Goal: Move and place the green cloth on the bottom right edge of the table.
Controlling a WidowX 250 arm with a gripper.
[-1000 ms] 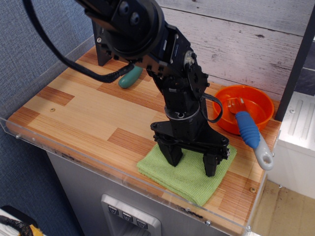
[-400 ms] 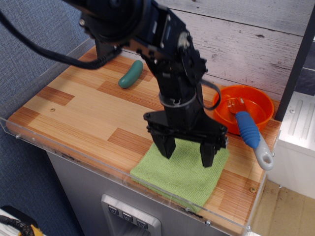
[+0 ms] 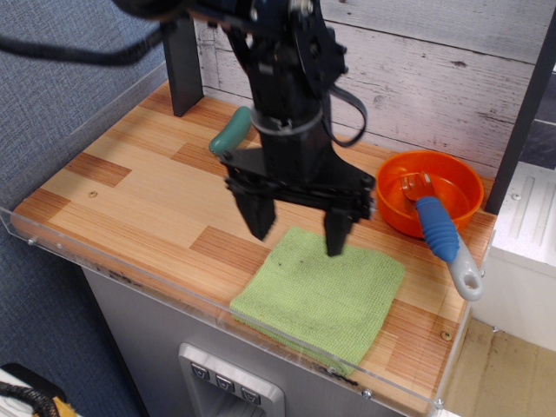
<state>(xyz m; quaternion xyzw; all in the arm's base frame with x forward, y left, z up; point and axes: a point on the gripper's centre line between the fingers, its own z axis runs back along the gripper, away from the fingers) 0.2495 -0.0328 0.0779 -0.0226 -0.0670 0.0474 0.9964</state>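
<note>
While the green cloth (image 3: pixel 320 294) is lying flat on the table (image 3: pixel 130 195), spread out as a rough square near the front right edge, the gripper (image 3: pixel 296 228) is hanging above the cloth's back left part with its two dark fingers spread wide apart and pointing downward; it is gripping nothing, and its fingertips are appearing clear of the fabric; the cloth's front corner is reaching up to the clear acrylic rim (image 3: pixel 174 287) at the table's front, and its right corner is sitting near the orange bowl (image 3: pixel 432 193) without touching it; the bowl is sitting at the back right of the table, and a blue-handled utensil (image 3: pixel 445 239) is resting in it, its handle sticking out over the bowl's front rim toward the table's right edge; a small teal toy (image 3: pixel 229 133) is lying at the back of the table, partly hidden behind the black arm (image 3: pixel 287 78).
</note>
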